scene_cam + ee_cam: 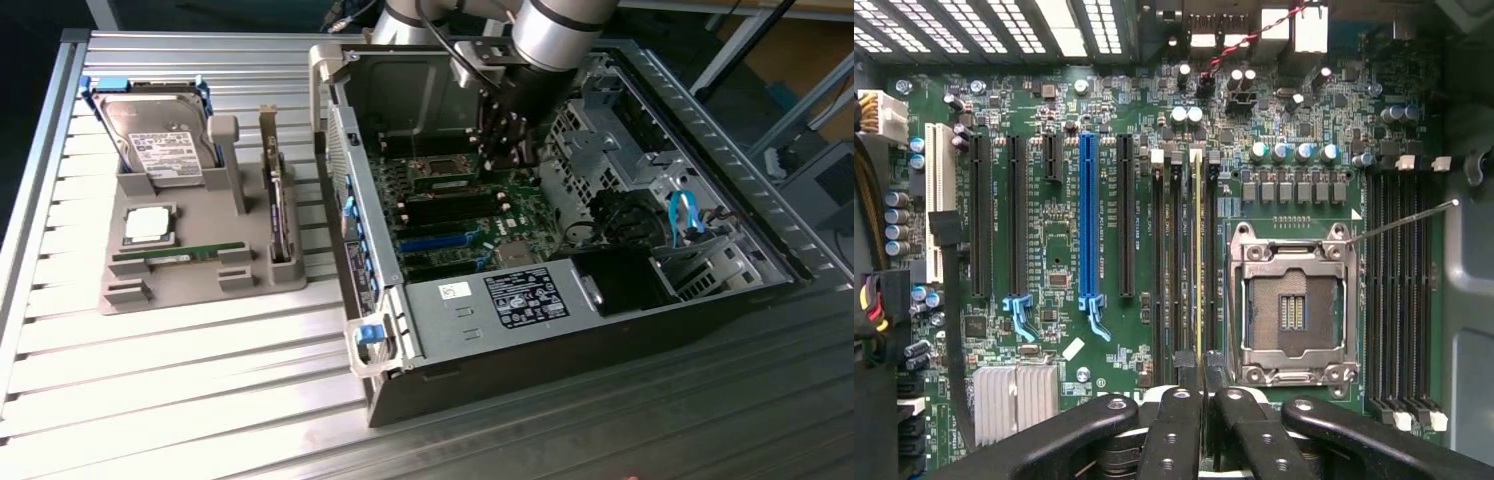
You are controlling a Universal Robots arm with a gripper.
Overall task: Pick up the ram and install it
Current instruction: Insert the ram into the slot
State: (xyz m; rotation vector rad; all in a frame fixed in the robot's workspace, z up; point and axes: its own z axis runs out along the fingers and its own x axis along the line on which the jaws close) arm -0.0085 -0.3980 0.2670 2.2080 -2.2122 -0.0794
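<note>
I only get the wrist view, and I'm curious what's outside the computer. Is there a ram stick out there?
Observer: Yes, a green ram stick lies in a grey holder on the table, to the exterior view's left of the computer case.
Operator: What else is in the holder?
Observer: A hard drive sits at its far end, and a square silver processor chip lies between it and the stick.
Operator: Where is the arm?
Observer: The arm reaches from above into the open case.
</note>
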